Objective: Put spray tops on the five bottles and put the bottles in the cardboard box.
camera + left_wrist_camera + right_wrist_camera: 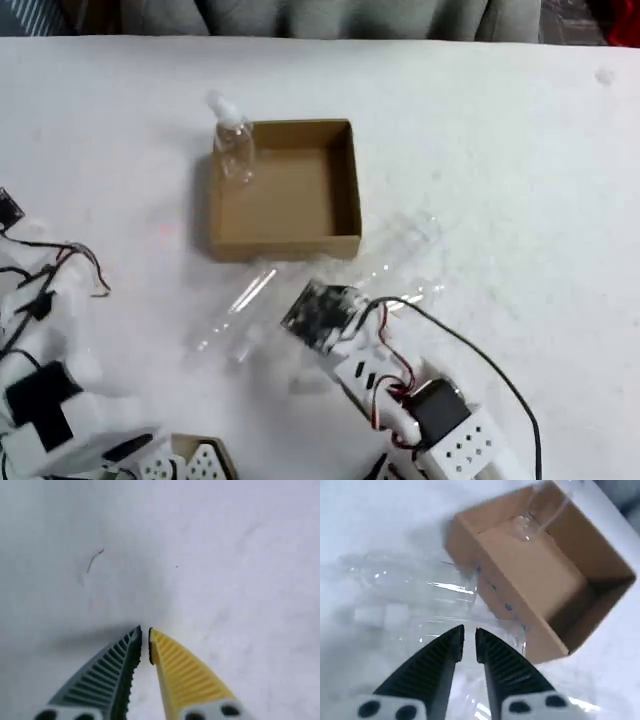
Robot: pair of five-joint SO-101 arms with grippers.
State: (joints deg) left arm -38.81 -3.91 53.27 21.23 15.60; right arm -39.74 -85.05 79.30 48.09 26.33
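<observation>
The cardboard box (345, 185) (600, 575) stands open mid-table. One clear bottle with a white spray top (232, 140) (532, 517) stands upright in its far left corner. Several clear bottles lie on the table in front of the box: one (235, 305) (405, 577) near its left front corner, another (405, 255) to its right. My right gripper (312, 312) (469, 631) hovers shut just in front of the box, over the lying bottles, with nothing between its black fingers. My left gripper (145, 631), one finger grey and one yellow, is shut above bare white table.
The left arm's base and loose wires (50, 270) crowd the table's near left corner. The right arm's body and black cable (440, 420) fill the near right. White table (520, 150) stretches open to the right of the box and behind it.
</observation>
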